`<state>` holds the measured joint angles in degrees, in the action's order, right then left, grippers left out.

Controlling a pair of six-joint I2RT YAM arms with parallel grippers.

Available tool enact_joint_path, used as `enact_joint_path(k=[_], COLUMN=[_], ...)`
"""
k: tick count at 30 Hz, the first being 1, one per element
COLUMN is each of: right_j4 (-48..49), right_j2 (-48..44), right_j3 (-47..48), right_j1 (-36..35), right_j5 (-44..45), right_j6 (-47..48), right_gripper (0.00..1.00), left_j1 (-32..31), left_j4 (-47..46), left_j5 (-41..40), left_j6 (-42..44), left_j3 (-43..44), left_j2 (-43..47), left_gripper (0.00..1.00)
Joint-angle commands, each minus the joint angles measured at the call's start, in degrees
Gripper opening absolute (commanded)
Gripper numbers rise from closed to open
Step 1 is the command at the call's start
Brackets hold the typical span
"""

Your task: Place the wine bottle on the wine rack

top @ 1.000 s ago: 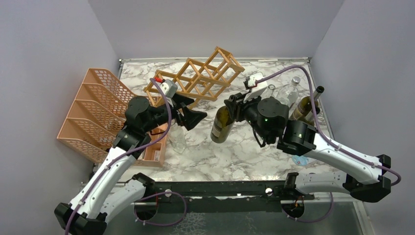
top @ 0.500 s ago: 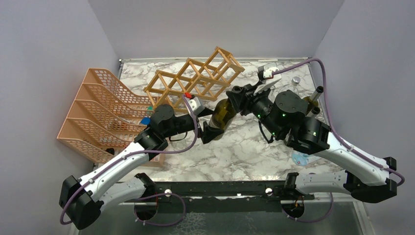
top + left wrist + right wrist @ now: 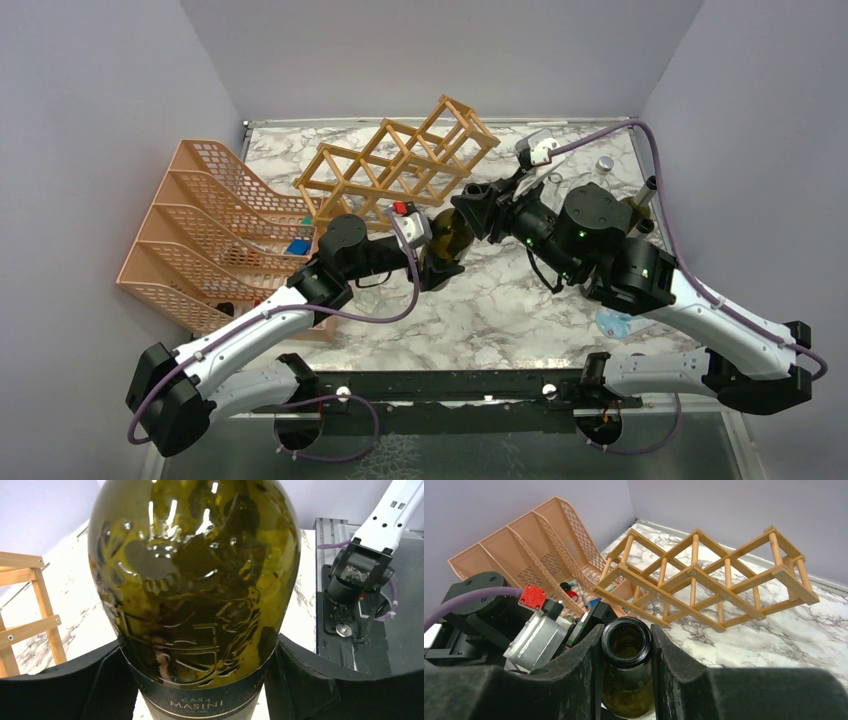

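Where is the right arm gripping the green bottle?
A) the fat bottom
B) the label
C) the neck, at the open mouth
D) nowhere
C: the right wrist view shows the right end effector shut on the wine bottle at its neck, beside its open mouth.

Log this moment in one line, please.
right gripper: shut on wine bottle neck | left gripper: clasps its body | wine rack: no bottle yet

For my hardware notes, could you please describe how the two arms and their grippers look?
The left arm and right arm have white links, black joints and a purple cable each. The left gripper and right gripper have broad black fingers. A silver block with a red tab sits at the left wrist.
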<state>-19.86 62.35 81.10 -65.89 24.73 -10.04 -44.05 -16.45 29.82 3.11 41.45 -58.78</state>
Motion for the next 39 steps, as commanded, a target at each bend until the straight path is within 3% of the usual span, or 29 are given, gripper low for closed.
enact_joint_path(k=[1,2,3,4,5,9,11,16,24,28,35,39], right_j4=[4.66,4.32,3.78,3.16,2.44,-2.60,-4.42,-13.08,-22.70,-29.18,-35.83,-33.76], right_j2=[-2.96,-3.34,-3.69,-3.92,-4.24,-5.10,-6.09,-6.91,-7.39,-5.13,-2.00,-2.32], right_j3=[2.23,2.08,1.97,1.88,1.80,1.49,1.11,5.57,12.23,15.30,15.99,11.37], right_j1=[-0.25,-0.28,-0.28,-0.23,-0.29,-0.26,-0.27,-0.25,-0.22,-0.26,-0.28,-0.23], right_j5=[-6.01,-6.32,-6.65,-7.10,-7.49,-7.70,-8.23,-8.80,-6.61,-3.46,-1.51,-0.75], right_j6=[-2.02,-2.08,-2.17,-2.25,-2.33,-4.02,-3.98,-5.83,-6.68,-7.51,-8.74,-8.84], right_gripper=[0.01,0.02,0.06,0.13,0.23,0.76,0.87,0.89,0.86,0.82,0.81,0.81], left_j1=[0.04,0.02,0.02,0.03,0.02,0.02,0.03,-0.15,-0.24,-0.24,-0.24,-0.15], left_j4=[-6.03,-6.05,-6.09,-6.06,-6.21,-6.96,-7.02,-9.65,-11.24,-10.25,4.66,13.08], left_j5=[1.16,1.64,2.64,3.73,3.77,1.30,0.44,-6.60,-2.50,-3.15,-1.78,-4.00], left_j6=[4.95,5.77,6.75,8.05,8.63,12.67,17.08,29.27,56.64,66.39,82.32,89.26], left_j3=[-0.81,-0.51,-0.09,0.32,0.52,0.88,1.20,3.22,7.41,11.68,21.60,24.98], left_j2=[-0.24,-0.34,-0.48,-0.63,-0.59,0.02,0.51,-0.36,-3.52,-5.32,-8.56,-10.06], left_gripper=[0.60,0.49,0.32,0.06,0.00,0.00,0.00,0.00,0.00,0.00,0.00,0.00])
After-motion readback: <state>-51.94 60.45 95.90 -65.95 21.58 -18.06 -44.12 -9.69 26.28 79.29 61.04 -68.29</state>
